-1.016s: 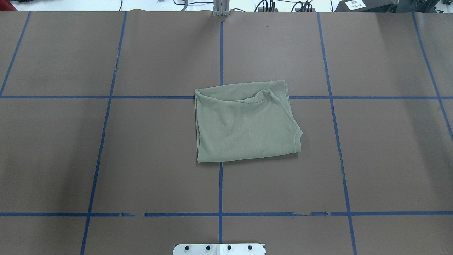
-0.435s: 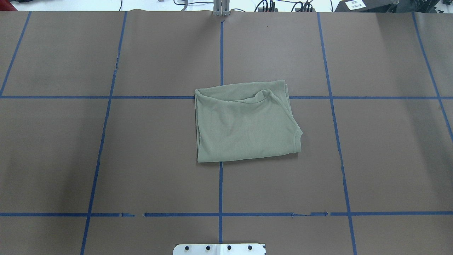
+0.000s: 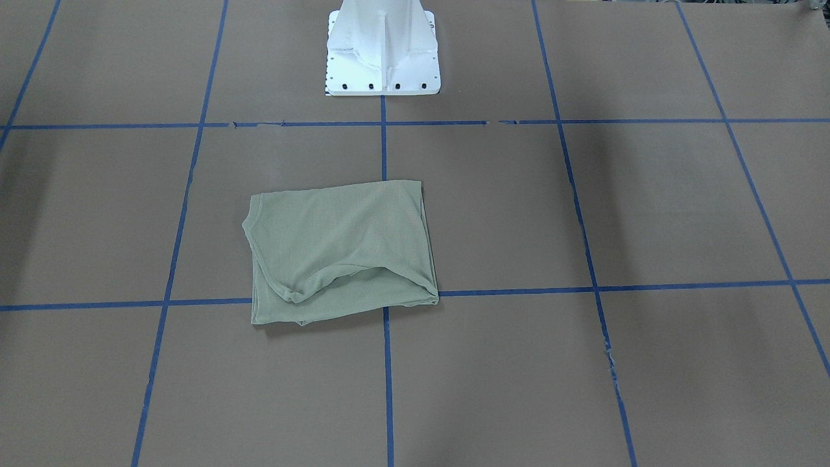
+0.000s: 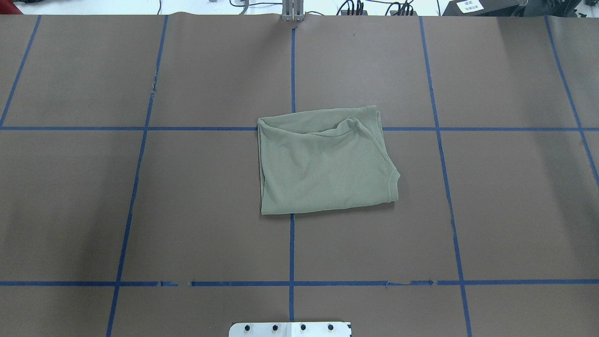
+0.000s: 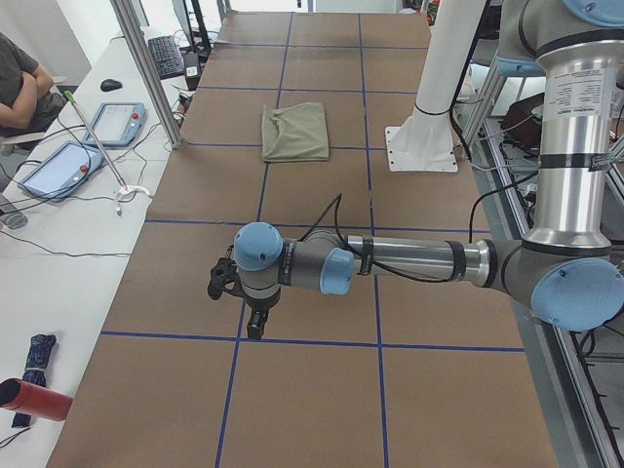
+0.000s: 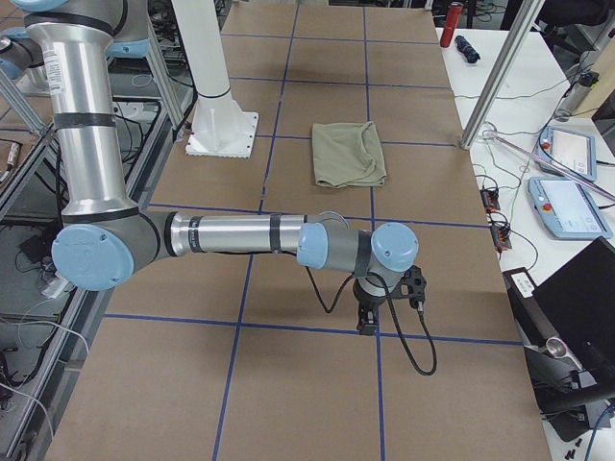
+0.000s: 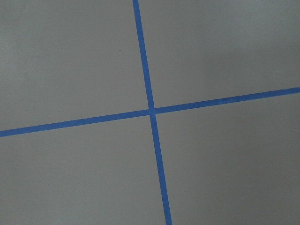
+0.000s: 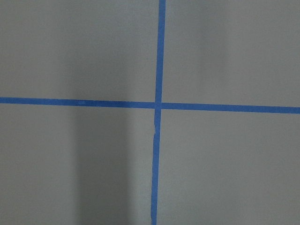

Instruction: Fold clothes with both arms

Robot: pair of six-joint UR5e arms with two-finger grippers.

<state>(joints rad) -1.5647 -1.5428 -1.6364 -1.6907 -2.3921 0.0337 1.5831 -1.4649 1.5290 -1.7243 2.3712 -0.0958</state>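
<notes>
At mid-worktop a sage-green knit shirt (image 4: 327, 161) lay flat, folded to a rough rectangle on the brown paper-covered worktop (image 4: 187, 210). It straddled the centre line of the blue tape grid (image 4: 291, 248), with the larger share on the robot's right. Its long axis ran left to right across the robot's front. The far edge carried a raised, rumpled lip, and the right-hand edge showed a small ribbed notch. A white metal pedestal base (image 3: 382, 58) stood on the robot's side of the cloth, apart from it.

Neither arm touched the shirt. The black two-finger left tool (image 5: 254, 327) hung pointing down over the worktop's left end, carried by the silver-grey left arm with light-blue joint caps (image 5: 409, 261). The shirt lay well apart from it, toward the middle. The black two-finger right tool (image 6: 368, 322) hung the same way over the right end on the matching right arm (image 6: 240, 233), also well apart from the shirt.

Both wrist cameras showed only bare brown surface and a tape crossing. No cloth hung from either tool. Released or clenched: cannot tell for either, as both appeared only in the side views.

Judgement: the fold looked essentially complete. If the far lip needs smoothing, each arm would have to travel inward along the shirt's long axis. The right arm probably had slightly the shorter reach, given the offset to that side.
</notes>
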